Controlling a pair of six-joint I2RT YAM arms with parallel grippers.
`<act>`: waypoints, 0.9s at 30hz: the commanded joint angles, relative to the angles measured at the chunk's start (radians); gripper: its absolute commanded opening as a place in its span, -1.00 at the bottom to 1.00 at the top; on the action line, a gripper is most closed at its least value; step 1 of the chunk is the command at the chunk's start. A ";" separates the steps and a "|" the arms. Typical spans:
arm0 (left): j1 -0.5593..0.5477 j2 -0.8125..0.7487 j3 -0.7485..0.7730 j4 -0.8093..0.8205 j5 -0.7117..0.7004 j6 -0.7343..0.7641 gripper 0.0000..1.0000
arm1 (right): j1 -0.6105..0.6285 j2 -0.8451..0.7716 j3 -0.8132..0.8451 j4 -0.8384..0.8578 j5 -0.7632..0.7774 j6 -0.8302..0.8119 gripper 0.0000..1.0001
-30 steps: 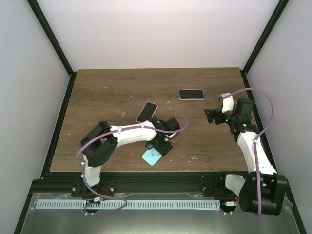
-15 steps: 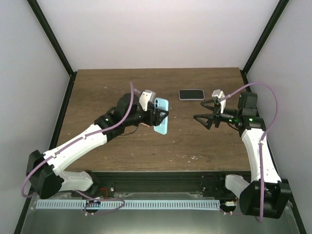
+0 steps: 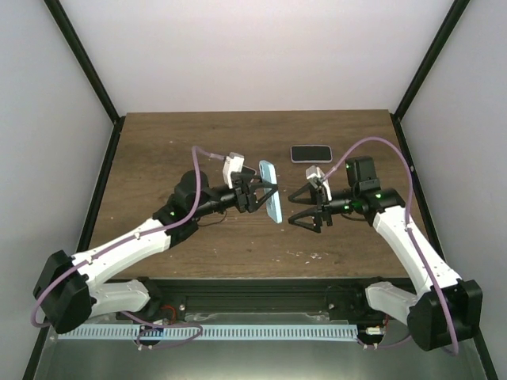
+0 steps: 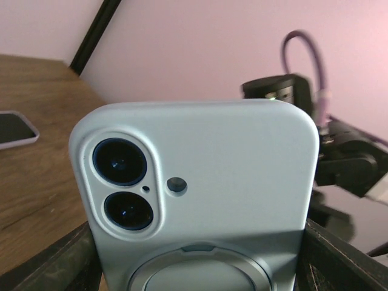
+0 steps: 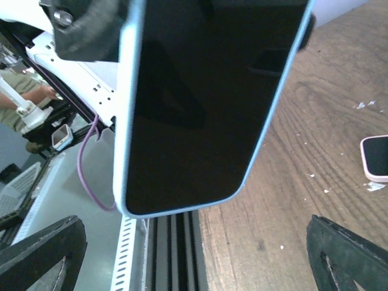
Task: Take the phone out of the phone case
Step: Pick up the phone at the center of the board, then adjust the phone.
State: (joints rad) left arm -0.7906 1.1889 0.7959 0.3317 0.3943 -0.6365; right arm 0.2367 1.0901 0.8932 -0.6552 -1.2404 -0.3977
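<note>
My left gripper (image 3: 257, 195) is shut on a phone in a light blue case (image 3: 270, 203) and holds it upright above the middle of the table. In the left wrist view the case's back (image 4: 230, 163) fills the frame, with two camera lenses and a ring, between my dark fingers (image 4: 73, 260). The black screen (image 5: 200, 103) faces my right wrist camera. My right gripper (image 3: 303, 207) is open wide, just right of the phone and not touching it. Its fingertips (image 5: 348, 254) show at the bottom corners of the right wrist view.
A second phone in a pale case (image 3: 310, 153) lies screen up at the back of the wooden table (image 3: 174, 150), and shows in the left wrist view (image 4: 13, 130). A pink-cased phone (image 5: 376, 159) lies on the table behind the held one. The black rail (image 3: 261, 293) runs along the near edge.
My left gripper lifted the blue-cased phone from the table's front edge and turned it on edge at mid-table. My right gripper moved left toward it, jaws wide.
</note>
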 commanded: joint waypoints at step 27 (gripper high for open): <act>-0.081 0.092 0.006 0.371 0.062 -0.063 0.02 | 0.065 0.043 0.086 -0.018 -0.253 0.111 1.00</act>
State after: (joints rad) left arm -0.8707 1.2625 0.7887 0.5991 0.4511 -0.6922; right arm 0.2878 1.1351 0.9565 -0.7162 -1.4368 -0.3363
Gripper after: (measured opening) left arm 0.789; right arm 0.998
